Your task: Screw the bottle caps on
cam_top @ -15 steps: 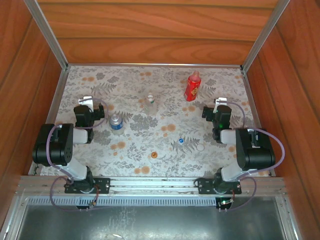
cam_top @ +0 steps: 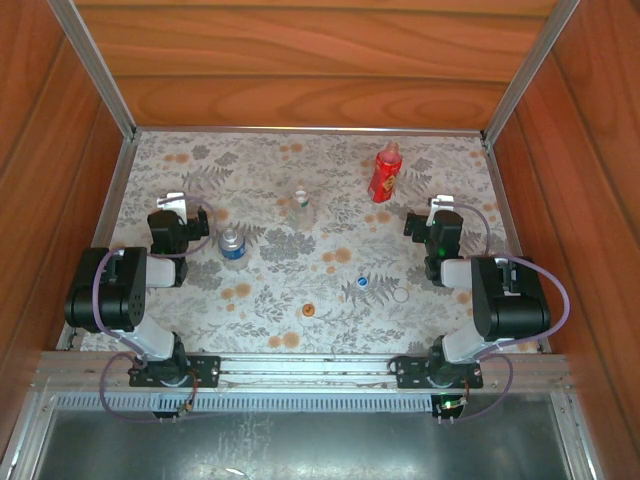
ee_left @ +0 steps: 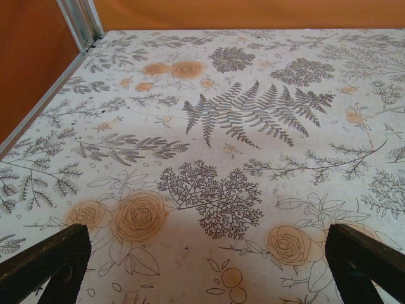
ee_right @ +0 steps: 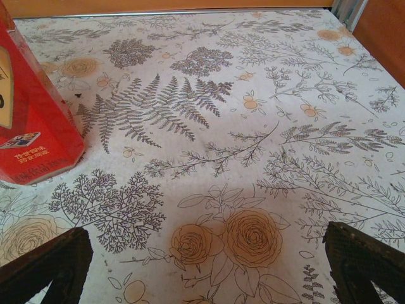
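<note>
Left gripper [ee_left: 202,256] and right gripper [ee_right: 202,253] hover over the floral-patterned table [cam_top: 270,170], both sets of jaws spread wide and holding nothing. Ahead of the left jaws, open patterned surface runs to an aluminium rail [ee_left: 81,25] and a wooden wall [ee_left: 31,63] at far left. Ahead of the right jaws, open surface reaches a rail corner [ee_right: 349,11] at far right.

The red bottle [ee_right: 28,107] stands upright just ahead and left of the right jaws, its label print too small to read. The short bottle with blue label [cam_top: 232,244] stands upright to the right of the left jaws. The slim clear bottle [cam_top: 300,208] stands upright between the two grippers.

Behind the jaws, toward the arm bases, lie the blue cap [cam_top: 361,283], orange cap [cam_top: 308,310] and white cap [cam_top: 400,294], each apart from the others. Which face is up cannot be told.
</note>
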`<action>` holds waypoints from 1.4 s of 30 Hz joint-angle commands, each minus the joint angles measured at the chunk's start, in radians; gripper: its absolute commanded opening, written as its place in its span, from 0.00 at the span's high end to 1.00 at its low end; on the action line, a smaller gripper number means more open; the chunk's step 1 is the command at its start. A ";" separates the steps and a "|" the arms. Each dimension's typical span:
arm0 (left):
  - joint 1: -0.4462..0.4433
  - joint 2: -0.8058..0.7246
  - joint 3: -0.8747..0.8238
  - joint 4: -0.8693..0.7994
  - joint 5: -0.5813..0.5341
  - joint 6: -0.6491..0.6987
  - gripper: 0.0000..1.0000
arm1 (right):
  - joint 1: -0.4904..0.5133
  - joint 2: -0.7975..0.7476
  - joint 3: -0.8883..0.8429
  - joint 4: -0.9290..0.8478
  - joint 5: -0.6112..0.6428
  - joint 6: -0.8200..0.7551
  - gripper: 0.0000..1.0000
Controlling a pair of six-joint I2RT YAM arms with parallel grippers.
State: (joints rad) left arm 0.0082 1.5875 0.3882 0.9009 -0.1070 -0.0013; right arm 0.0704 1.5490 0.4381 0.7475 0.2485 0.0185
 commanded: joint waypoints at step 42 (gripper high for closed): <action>-0.426 -0.797 0.114 -0.775 -0.006 -0.006 0.00 | 0.315 -0.338 0.225 -0.529 -0.279 -0.094 0.00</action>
State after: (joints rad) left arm -0.3622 0.8082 0.5030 0.2401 -0.1276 -0.0196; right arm 0.3740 1.2007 0.6331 0.2260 -0.0025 -0.0574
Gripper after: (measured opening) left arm 0.998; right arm 0.995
